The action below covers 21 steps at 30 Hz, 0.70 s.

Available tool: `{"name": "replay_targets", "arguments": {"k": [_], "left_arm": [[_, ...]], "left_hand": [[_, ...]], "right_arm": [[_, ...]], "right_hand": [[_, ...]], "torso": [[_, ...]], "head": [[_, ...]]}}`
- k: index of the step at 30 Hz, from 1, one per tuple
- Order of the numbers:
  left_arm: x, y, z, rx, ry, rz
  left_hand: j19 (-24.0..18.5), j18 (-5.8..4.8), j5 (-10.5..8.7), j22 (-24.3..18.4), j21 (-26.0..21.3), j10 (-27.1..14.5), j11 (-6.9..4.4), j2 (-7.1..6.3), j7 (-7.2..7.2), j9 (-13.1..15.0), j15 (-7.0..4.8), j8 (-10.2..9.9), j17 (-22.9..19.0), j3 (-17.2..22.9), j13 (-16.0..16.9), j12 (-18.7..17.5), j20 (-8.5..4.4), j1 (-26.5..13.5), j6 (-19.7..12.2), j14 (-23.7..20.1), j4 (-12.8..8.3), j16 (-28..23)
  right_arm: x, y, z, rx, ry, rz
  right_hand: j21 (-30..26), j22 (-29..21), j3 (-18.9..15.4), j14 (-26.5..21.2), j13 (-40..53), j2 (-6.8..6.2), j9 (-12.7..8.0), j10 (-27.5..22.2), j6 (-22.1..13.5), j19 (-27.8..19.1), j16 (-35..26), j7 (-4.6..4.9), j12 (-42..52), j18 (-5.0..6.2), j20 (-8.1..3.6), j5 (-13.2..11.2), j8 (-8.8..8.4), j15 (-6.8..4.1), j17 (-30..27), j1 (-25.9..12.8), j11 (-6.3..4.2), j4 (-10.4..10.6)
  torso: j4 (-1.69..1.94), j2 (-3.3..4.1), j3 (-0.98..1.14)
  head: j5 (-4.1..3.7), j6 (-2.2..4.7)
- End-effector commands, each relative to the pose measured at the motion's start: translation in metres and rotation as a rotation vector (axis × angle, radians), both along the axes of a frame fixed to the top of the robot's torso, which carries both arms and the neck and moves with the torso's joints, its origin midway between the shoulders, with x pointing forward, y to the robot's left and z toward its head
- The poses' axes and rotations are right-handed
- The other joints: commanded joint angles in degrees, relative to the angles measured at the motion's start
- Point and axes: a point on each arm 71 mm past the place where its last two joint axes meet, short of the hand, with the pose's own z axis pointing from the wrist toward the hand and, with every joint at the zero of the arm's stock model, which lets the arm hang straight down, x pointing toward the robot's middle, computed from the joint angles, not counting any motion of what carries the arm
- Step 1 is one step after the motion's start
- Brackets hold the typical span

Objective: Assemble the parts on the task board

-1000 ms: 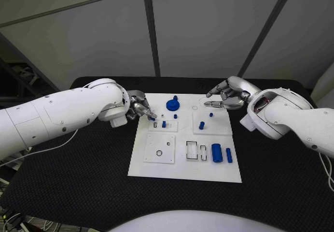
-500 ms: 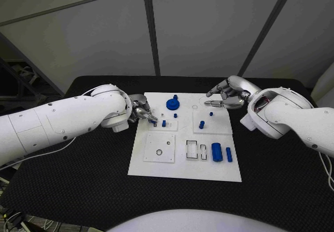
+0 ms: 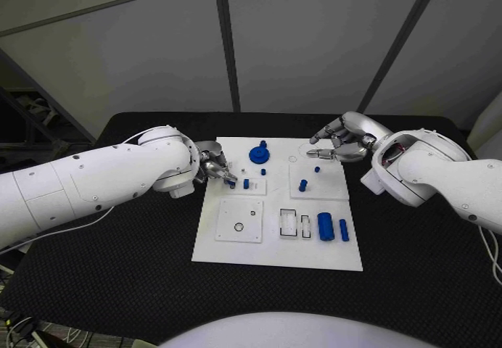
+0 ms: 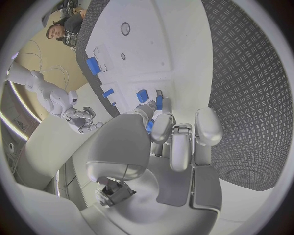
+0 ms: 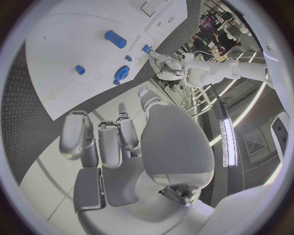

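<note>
On the surface (image 3: pixel 125 239) we see the board (image 3: pixel 274 250), a cylinder (image 3: pixel 326 227) at its 4 o'clock. At 10 o'clock our left hand (image 3: pixel 215 168) pinches a blue peg (image 4: pixel 159 103). At 1 o'clock our right hand (image 3: pixel 340 141) hovers, fingers curled on nothing.

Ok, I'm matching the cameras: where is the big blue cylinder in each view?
Head view: big blue cylinder at the task board's near right.
Left wrist view: beyond the fingers.
Right wrist view: across the board.
Shared landmark: empty slots beside it.
</note>
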Motion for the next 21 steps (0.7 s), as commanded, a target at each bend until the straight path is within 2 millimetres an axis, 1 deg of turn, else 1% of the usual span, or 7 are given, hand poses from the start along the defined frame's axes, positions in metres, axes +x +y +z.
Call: {"name": "replay_targets", "arguments": {"k": [1,21], "left_arm": [[-0.0031,-0.0012,-0.003,0.035,0.031,-0.025],[-0.0053,-0.0034,-0.0038,0.045,0.049,-0.041]], "left_hand": [[0.32,-1.35,0.21,-0.02,0.17,2.2,-0.39,0.55,-0.65,12.35,-0.45,0.15,12.87,7.58,7.96,0.19,-0.14,0.13,0.98,5.38,-7.39,0.32],[0.32,-1.35,0.41,-0.02,0.15,2.21,-0.4,0.42,-0.65,12.48,-0.46,0.13,12.88,7.87,7.93,0.1,-0.17,0.03,1.06,5.38,-7.67,0.33]], "right_arm": [[-0.0002,0.0009,0.0013,-0.002,-0.003,0.009],[0.0002,0.0015,0.001,-0.003,-0.001,0.011]], "right_hand": [[-0.18,-0.04,0.06,2.54,1.78,0.37,0.09,0.08,0.45,-0.1,-0.36,0.06,-0.01,0.34,0.02,0.21,-0.35,-0.43,0.98,-0.02,-0.49,0.15],[-0.16,0.03,0.05,2.57,1.81,0.37,0.12,0.1,0.45,-0.04,-0.32,0.06,0.04,0.32,0.02,0.35,-0.36,-0.44,1.07,-0.07,-0.49,0.25]], "torso": [[0.04,-0.04,-0.02],[0.03,-0.02,0.0]], "head": [[-0.01,-0.05],[-0.03,-0.15]]}}
